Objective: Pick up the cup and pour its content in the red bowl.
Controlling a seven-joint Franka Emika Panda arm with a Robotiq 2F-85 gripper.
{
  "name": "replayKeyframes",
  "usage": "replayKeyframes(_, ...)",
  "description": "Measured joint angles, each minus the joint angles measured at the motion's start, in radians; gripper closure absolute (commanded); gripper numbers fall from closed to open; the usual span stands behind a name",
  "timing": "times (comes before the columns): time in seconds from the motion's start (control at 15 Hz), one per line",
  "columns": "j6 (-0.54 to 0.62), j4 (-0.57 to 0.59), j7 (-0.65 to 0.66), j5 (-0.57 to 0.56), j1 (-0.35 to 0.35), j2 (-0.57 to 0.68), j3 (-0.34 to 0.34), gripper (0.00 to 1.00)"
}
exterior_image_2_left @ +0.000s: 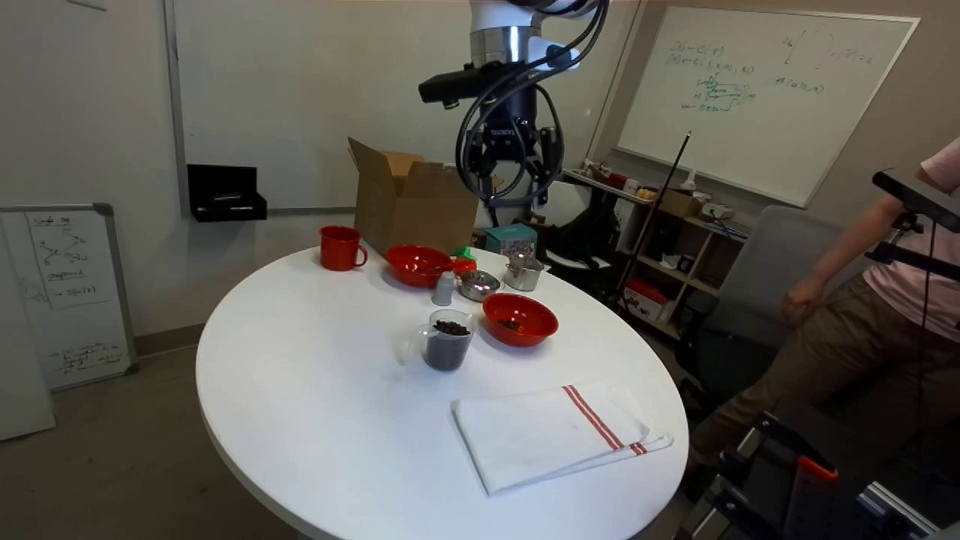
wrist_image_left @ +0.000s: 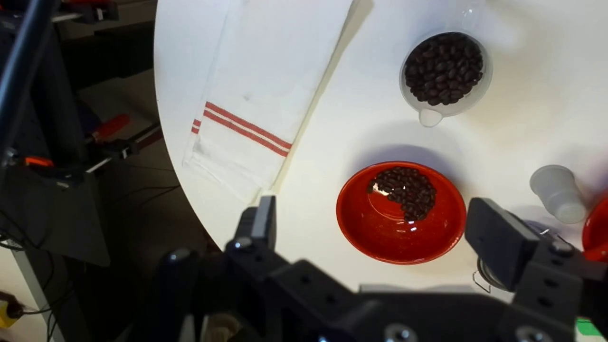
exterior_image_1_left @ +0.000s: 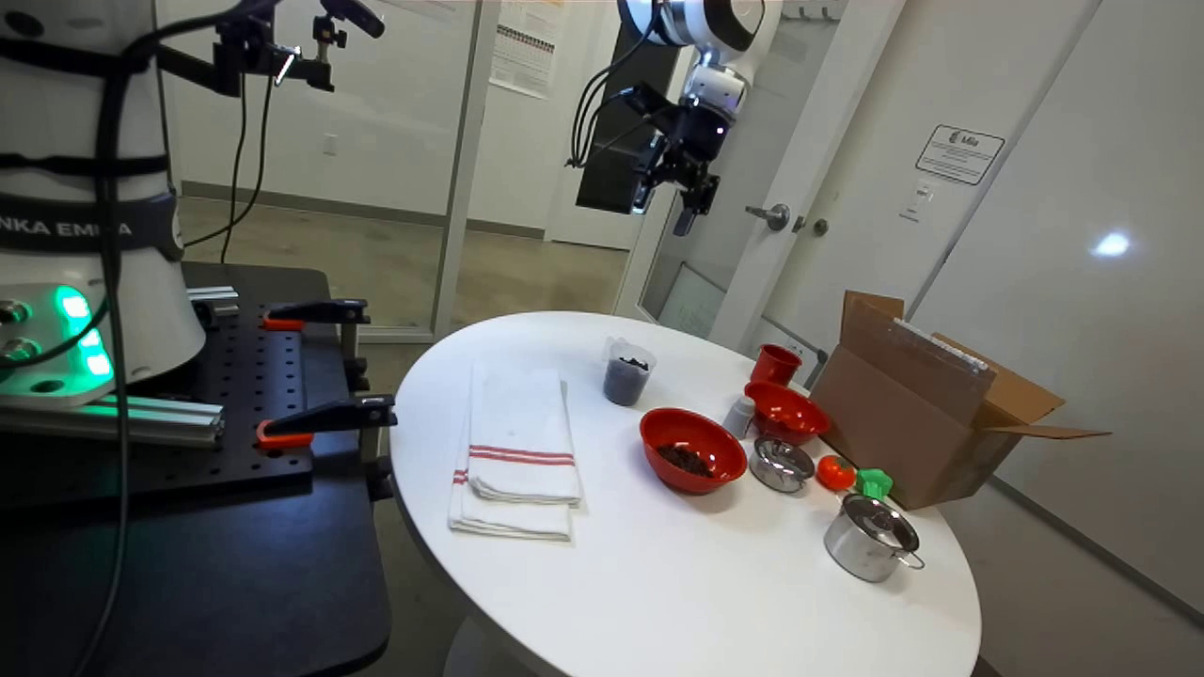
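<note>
Cup point(exterior_image_2_left: 447, 352) stands upright on the table point(exterior_image_2_left: 315, 390), near the red bowl point(wrist_image_left: 380, 240) but not touching it; folded towel point(exterior_image_2_left: 540, 435) also near. Looks like clear thin plastic, so light by itself, with the weight mostly in the dark beans point(wrist_image_left: 441, 66), which sit somewhat below the rim. Probably a bit flexible and smooth, could slip; not likely fragile. Loose beans should shift to the low side once tipped; a slow tilt looks safer than a fast one. Best hold: across the body around mid-height, firm but no crushing, kept off the rim. Clear handle point(exterior_image_2_left: 410, 345) is a second choice, hard to make out. Spout point(wrist_image_left: 430, 118) sits on the red bowl's side, handy for pouring.

Pincer point(wrist_image_left: 374, 211) hangs high above the table, jaws spread wide, nothing grasped.

Containers: red bowl has a patch of similar beans to one side, plenty of bare space; being nearer the cup, it seems the target. Back red bowl point(exterior_image_1_left: 795, 414): contents unclear. Red mug point(exterior_image_2_left: 339, 249): can't see inside. Small steel pot point(exterior_image_1_left: 773, 480) looks lidded; larger steel pot point(exterior_image_1_left: 851, 550), contents can't tell. Grey shaker point(exterior_image_2_left: 444, 289), contents hidden. Cardboard box point(exterior_image_2_left: 420, 225), flaps up, inside hidden.
</note>
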Motion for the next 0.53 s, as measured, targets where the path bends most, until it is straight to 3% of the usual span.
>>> replayKeyframes(0.53,-0.050,0.260,0.206,-0.041,0.093,0.244,-0.022,0.00)
